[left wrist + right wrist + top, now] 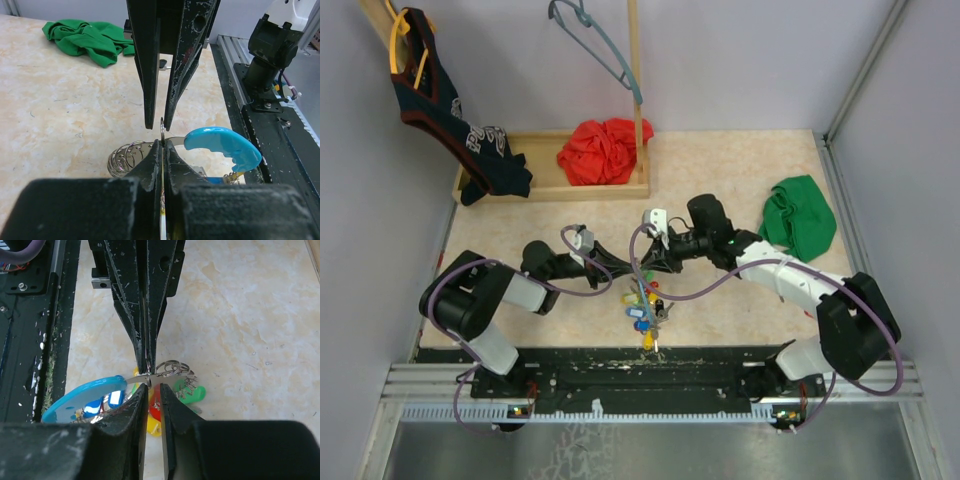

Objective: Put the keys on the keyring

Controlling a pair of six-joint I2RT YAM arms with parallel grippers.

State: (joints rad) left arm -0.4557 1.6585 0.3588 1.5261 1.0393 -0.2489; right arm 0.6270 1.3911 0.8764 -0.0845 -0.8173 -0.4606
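Note:
The keyring is held up above mid-table between both arms, its light-blue section (220,145) (85,395) joined to a grey metal band (135,379). Several small rings (125,157) (172,367) are threaded on the band. Keys with green (192,392), red (156,407), yellow and blue tags lie bunched under it (642,305). My left gripper (163,142) (628,268) is shut on a thin small key ring right at the band. My right gripper (154,387) (644,264) faces it tip to tip, its jaws a narrow gap apart just short of the band, with nothing seen between them.
A green cloth (798,215) lies at the right. A wooden tray (550,185) at the back holds a red cloth (603,150). A dark garment (450,110) and a grey-blue hanger (595,40) hang behind. The black base rail (640,375) runs along the near edge.

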